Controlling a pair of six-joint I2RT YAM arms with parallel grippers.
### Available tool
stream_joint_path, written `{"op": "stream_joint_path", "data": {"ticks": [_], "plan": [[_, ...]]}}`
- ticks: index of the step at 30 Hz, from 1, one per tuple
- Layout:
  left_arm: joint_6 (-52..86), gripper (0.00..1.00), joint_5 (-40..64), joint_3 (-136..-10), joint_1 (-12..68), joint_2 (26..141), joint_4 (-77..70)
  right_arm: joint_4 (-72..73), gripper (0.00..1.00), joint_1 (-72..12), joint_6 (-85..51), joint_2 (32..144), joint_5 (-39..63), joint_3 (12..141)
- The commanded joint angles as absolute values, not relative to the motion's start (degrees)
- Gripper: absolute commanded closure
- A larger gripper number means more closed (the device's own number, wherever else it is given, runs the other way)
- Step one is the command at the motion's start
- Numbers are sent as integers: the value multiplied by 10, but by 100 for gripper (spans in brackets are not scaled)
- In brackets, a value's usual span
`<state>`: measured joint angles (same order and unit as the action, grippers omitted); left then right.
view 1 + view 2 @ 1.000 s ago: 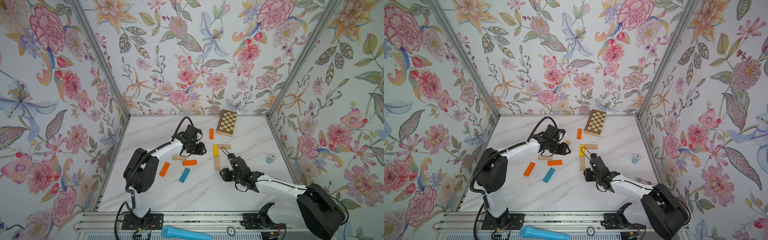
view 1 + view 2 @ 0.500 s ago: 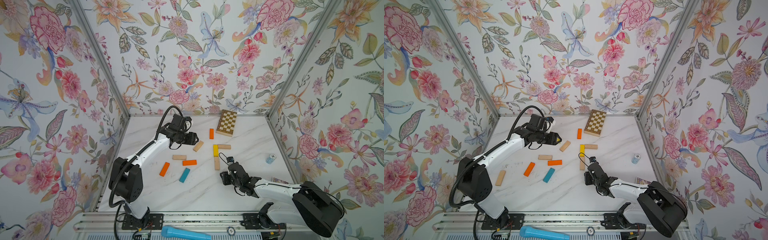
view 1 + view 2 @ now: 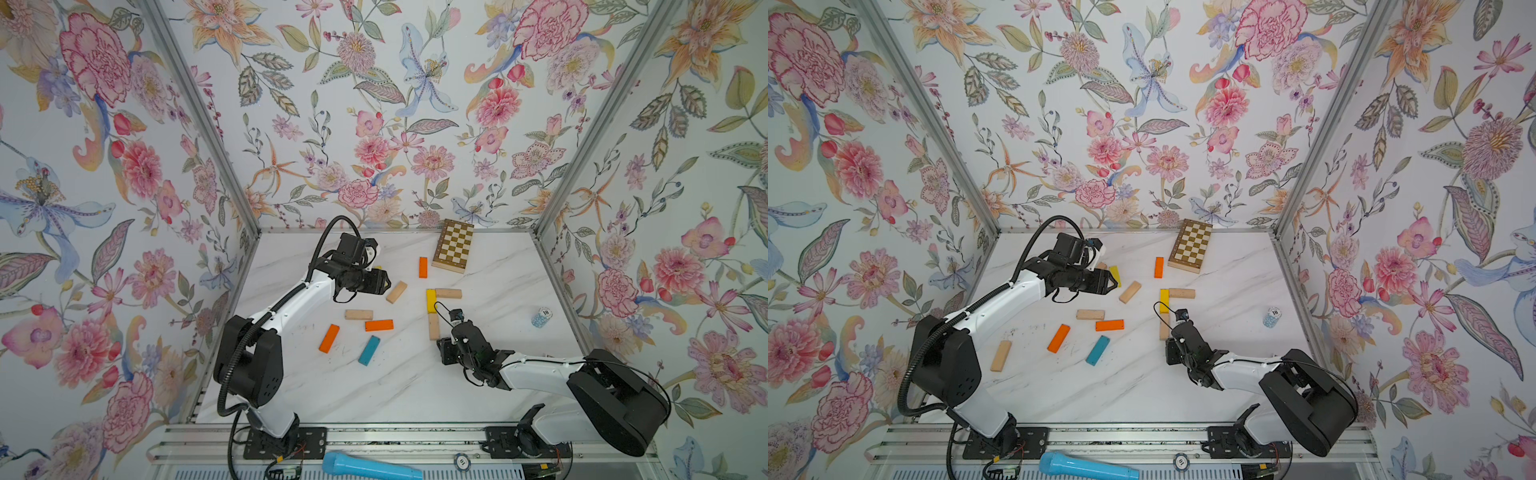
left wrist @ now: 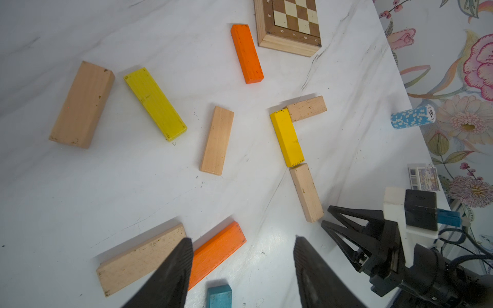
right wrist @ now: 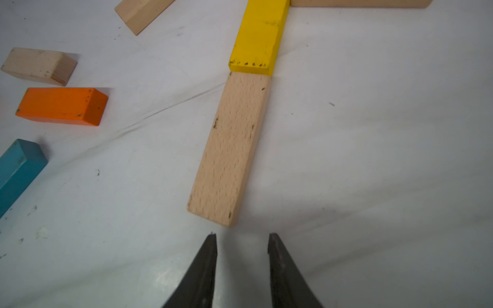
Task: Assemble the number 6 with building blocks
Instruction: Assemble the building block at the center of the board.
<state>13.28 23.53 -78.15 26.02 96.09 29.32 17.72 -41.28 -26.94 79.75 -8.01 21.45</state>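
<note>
— Black fingers (image 5: 208,266) on the right gripper (image 5: 242,236), a little apart with nothing between them, tips just short of the near end of a plain beige wooden bar (image 5: 230,149).

— And that bar's long axis runs straight away from the tips! It lies end to end with a bright yellow wooden bar (image 5: 257,34), touching, one straight line.

— In both top views that line points from the front edge toward the back wall. A second beige wooden bar (image 3: 448,293) lies crosswise at the yellow one's far end, pointing right. Three blocks, flat on the white marble-patterned table (image 3: 332,386), right of centre.

— Over to the left gripper (image 4: 241,240): fingers (image 4: 176,272) spread wide, empty, hanging above the table.

— Just beside it a slanted beige wooden block (image 3: 396,291), far end leaning right. Nearer the front, an orange wooden bar (image 3: 379,325) lies crosswise.

— Then a teal-blue wooden bar (image 3: 369,350), slanted too, well apart from the three joined blocks.
</note>
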Motion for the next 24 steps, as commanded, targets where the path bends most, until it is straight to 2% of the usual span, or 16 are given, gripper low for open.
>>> {"op": "stream_joint_path", "data": {"ticks": [1,24], "plan": [[123,36,234,-778,256,956,282,137,66,-414,-265,819,-78,216],[134,37,256,-779,255,975,273,143,67,-405,-259,837,-66,224]]}}
